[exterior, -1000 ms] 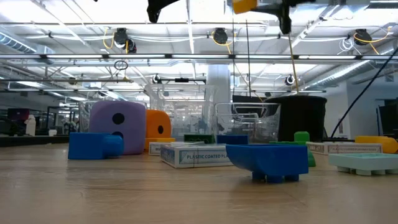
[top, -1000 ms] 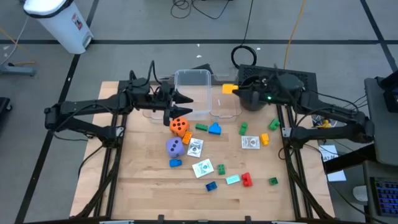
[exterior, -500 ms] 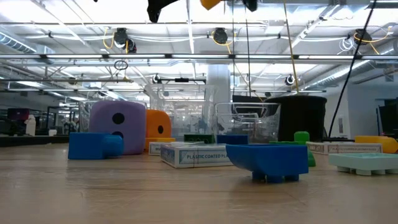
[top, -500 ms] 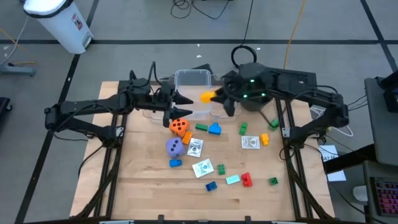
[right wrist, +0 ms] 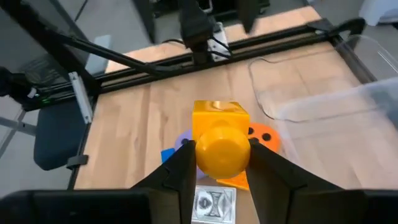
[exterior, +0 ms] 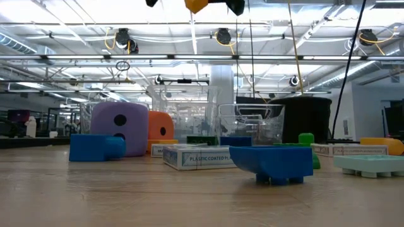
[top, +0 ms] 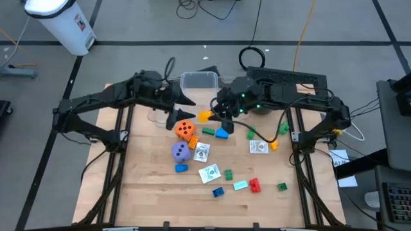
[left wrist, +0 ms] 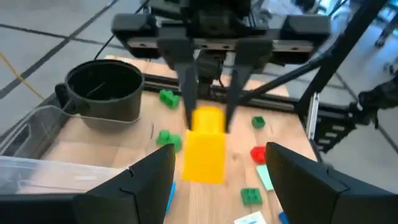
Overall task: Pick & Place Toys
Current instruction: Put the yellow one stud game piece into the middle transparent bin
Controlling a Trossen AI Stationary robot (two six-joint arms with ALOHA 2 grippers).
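Observation:
My right gripper (top: 214,116) is shut on a yellow block (top: 205,116), high over the table's middle, above the orange die (top: 185,130). My left gripper (top: 182,107) faces it from the left. It is open, and in its wrist view its fingers (left wrist: 152,177) stand on either side of the yellow block (left wrist: 205,146), apart from it. Other toys lie on the wood: a purple die (top: 181,151), a blue block (top: 221,133), white cards (top: 259,147), and small green, red and teal blocks. In the low view the yellow block (exterior: 196,5) shows at the top edge. My right gripper pinches the yellow block by two opposite sides (right wrist: 198,140) between its two fingers (right wrist: 183,171). The fingers slant down from the table's right side. The block juts out past the fingertips (left wrist: 186,93) toward my left gripper, lifted clear of the table.
A clear tub (top: 199,82) stands at the table's far edge, with a clear lid (top: 235,109) beside it. The black pot (left wrist: 106,93) sits at the far right, partly under my right arm. The near part of the table (top: 160,205) is bare wood.
My right gripper has carried the yellow block from above the black pot toward the table's left and nearer, rolling its wrist, and now stands over the middle, facing my left gripper. My left gripper has turned in place, staying open.

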